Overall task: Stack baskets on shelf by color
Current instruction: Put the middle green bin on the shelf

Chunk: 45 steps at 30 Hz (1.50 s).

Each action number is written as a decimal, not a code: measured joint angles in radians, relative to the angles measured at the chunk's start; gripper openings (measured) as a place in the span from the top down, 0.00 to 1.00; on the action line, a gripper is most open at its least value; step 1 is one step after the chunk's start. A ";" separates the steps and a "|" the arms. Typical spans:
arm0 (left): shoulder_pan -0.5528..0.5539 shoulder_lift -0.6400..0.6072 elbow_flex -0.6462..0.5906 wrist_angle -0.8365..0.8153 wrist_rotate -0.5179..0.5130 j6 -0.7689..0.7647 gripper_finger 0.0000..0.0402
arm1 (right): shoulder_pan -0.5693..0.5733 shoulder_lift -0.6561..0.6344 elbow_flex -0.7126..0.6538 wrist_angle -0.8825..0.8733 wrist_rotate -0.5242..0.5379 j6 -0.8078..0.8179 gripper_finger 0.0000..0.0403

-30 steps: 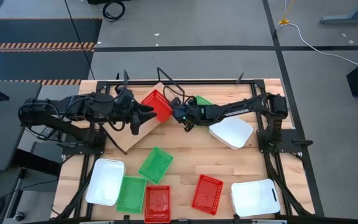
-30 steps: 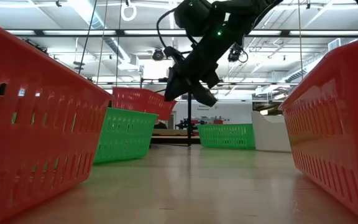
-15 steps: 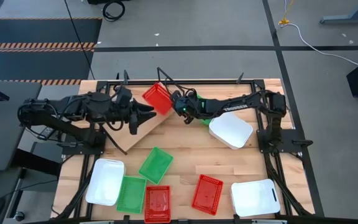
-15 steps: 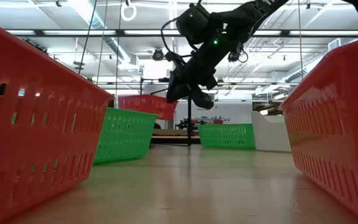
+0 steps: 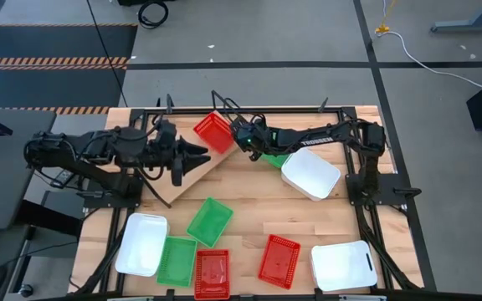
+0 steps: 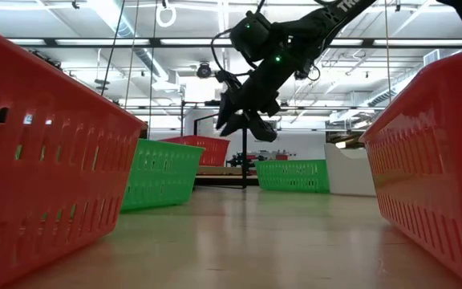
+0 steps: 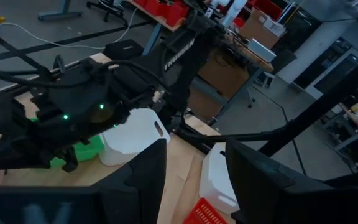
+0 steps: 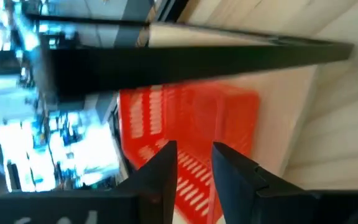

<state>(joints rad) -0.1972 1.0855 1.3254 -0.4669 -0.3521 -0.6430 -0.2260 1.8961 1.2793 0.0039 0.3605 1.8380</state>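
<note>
At the far end of the shelf (image 5: 192, 171), the red basket (image 5: 213, 132) now sits on the plank's upper end, where a second ago it was lower down the plank and tilted against the right gripper (image 5: 243, 139). That gripper has drawn back slightly and its fingers have parted; in the right wrist view a gap shows between them with the basket (image 8: 185, 134) just ahead, so it looks released rather than gripped. The low view agrees: the basket (image 6: 195, 149) rests level, apart from the gripper (image 6: 235, 120) hanging above it. The left gripper (image 5: 197, 154) waits over the plank's middle, jaws partly spread and holding nothing. By my judgement the first red basket is placed, and eight remain: a green one (image 5: 276, 159) and a white one (image 5: 311, 178) near the right arm, the others along the near edge.
</note>
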 joint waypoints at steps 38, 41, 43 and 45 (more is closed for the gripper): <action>-0.049 -0.056 -0.002 -0.297 0.050 -0.078 0.57 | 0.324 -0.132 -0.005 -0.196 -0.622 -1.311 0.69; -0.076 -0.051 -0.001 -0.294 0.052 -0.004 0.57 | 0.332 -0.113 -0.004 -0.152 -0.613 -1.297 0.62; -0.090 -0.043 -0.001 -0.287 0.050 0.043 0.57 | 0.335 -0.095 -0.002 -0.109 -0.612 -1.255 0.57; -0.094 -0.039 -0.002 -0.295 0.050 0.081 0.57 | 0.335 -0.077 -0.003 -0.111 -0.592 -1.206 0.52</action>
<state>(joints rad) -0.2915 1.0462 1.3239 -0.7614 -0.3021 -0.5625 0.1093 1.8191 1.2767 -0.1074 -0.2320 0.6316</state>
